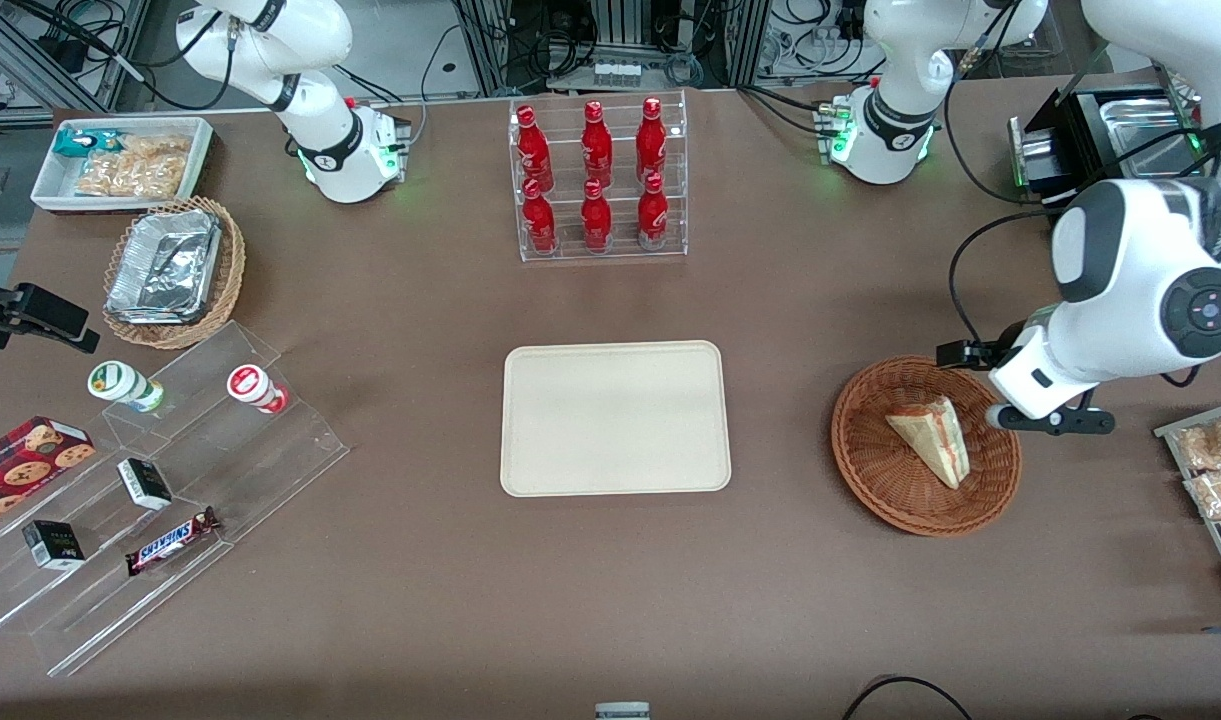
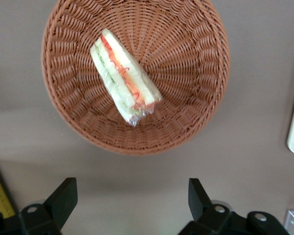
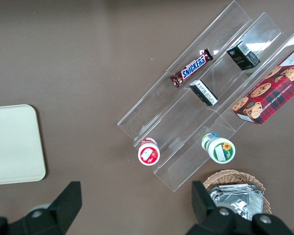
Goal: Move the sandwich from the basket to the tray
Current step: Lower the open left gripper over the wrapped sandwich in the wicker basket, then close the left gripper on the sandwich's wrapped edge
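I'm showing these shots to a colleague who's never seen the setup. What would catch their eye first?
Likely the clear rack of red bottles, farther from the front camera than the bare cream tray. Then the sandwich in the reddish-brown basket, toward the working arm's end, with the gripper hovering open above the table beside the basket.

A clear rack of six red bottles stands on the brown desk. Toward the parked arm's end sit a white bin of snacks, a tan basket holding a foil container, and clear steps carrying a Snickers bar, small boxes and two cups.
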